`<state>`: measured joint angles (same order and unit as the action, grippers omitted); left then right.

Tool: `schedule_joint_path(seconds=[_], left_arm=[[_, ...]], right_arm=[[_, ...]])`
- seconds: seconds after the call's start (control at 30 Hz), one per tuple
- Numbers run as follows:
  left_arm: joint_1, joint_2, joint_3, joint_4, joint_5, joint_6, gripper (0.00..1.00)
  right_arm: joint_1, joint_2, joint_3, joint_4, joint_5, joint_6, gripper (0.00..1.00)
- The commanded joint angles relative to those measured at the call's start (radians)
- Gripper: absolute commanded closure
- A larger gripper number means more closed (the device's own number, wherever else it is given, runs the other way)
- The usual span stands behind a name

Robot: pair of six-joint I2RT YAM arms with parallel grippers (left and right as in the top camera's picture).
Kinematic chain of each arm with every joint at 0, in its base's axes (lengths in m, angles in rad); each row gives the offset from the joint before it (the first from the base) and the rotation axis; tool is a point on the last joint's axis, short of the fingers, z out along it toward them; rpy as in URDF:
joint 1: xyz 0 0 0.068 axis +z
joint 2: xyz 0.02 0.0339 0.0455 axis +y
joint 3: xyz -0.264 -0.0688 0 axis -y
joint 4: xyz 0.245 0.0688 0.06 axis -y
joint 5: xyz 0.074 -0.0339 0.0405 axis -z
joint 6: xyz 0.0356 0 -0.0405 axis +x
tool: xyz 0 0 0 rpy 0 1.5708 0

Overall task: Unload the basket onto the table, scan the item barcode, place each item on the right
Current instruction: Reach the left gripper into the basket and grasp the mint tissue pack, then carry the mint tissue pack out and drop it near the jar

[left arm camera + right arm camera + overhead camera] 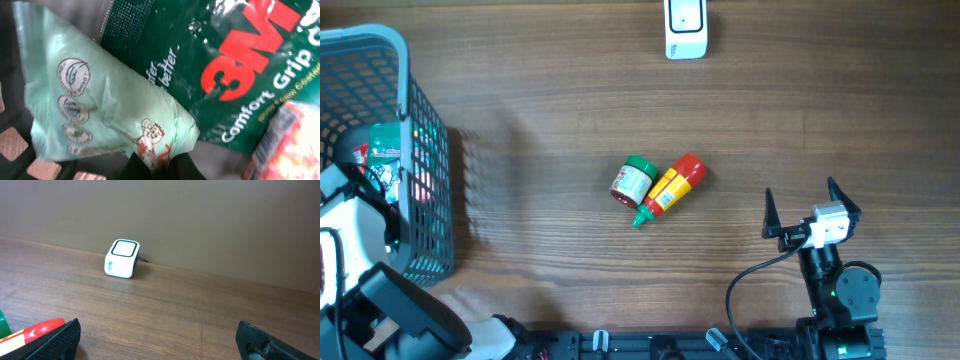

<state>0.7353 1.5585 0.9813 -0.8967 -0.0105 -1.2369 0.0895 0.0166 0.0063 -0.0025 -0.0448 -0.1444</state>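
Pouch (100,100), pale green and crinkly, lies low in the basket (425,150) at the near left of the desk (570,100). The left pincer (157,164) looks clamped on its lower corner. Only a thin fold of film sits between the dark fingers. A dark green 3M pack (240,65) lies touching the pouch, though I cannot tell which is on top. An orange packet (285,145) sits just beside that.

At the near right the right pincer (800,188) hovers with its jaws wide apart and nothing between them.

Mid-desk, a green-capped jar (633,181) and a red and yellow bottle (675,185) lie on their sides, touching. Well beyond them the white scanner (685,28) sits at the far edge.

I think the grip is the weak point. A corner pinch on slick film could slide off as the pouch rises. The 3M pack could drag up with it, or the pouch could catch on the basket wall. No barcode shows on the visible face, so the pouch may reach the scanner facing the wrong way. A low carry could also clip the jar and bottle.
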Motion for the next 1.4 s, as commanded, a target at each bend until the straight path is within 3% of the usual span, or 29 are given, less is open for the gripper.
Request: schedule_joint_path(seconds=[0.0, 0.23, 0.4, 0.5, 0.63, 0.73, 0.8, 0.9, 0.97, 1.37], left_arm=[[0.003, -0.038, 0.117, -0.018, 0.054, 0.095, 0.96], [0.002, -0.158, 0.467, -0.077, 0.06, 0.284, 0.96], [-0.008, -0.214, 0.66, -0.099, 0.278, 0.416, 0.96], [-0.076, -0.26, 0.687, -0.082, 0.423, 0.476, 0.96], [-0.3, -0.286, 0.687, -0.077, 0.428, 0.549, 0.96], [-0.493, -0.27, 0.687, -0.074, 0.366, 0.657, 0.96], [-0.634, -0.245, 0.687, -0.087, 0.226, 0.739, 0.96], [-0.805, -0.179, 0.687, -0.109, -0.002, 0.759, 0.96], [-0.882, -0.12, 0.687, -0.113, -0.061, 0.762, 0.96], [-1.053, 0.335, 0.685, -0.108, -0.014, 0.769, 0.96]], right_arm=[[0.003, 0.001, -0.001, 0.002, -0.009, -0.013, 0.0], [0.003, 0.001, -0.001, 0.002, -0.009, -0.013, 0.0], [0.003, 0.001, -0.001, 0.003, -0.009, -0.013, 0.0], [0.003, 0.001, -0.001, 0.002, -0.009, -0.013, 0.0], [0.003, 0.001, -0.001, 0.002, -0.009, -0.013, 0.0], [0.003, 0.001, -0.001, 0.002, -0.009, -0.013, 0.0], [0.003, 0.001, -0.001, 0.002, -0.009, -0.013, 0.0], [0.003, 0.001, -0.001, 0.002, -0.009, -0.013, 0.0], [0.003, 0.001, -0.001, 0.002, -0.009, -0.013, 0.0], [0.003, 0.001, -0.001, 0.002, -0.009, -0.013, 0.0]])
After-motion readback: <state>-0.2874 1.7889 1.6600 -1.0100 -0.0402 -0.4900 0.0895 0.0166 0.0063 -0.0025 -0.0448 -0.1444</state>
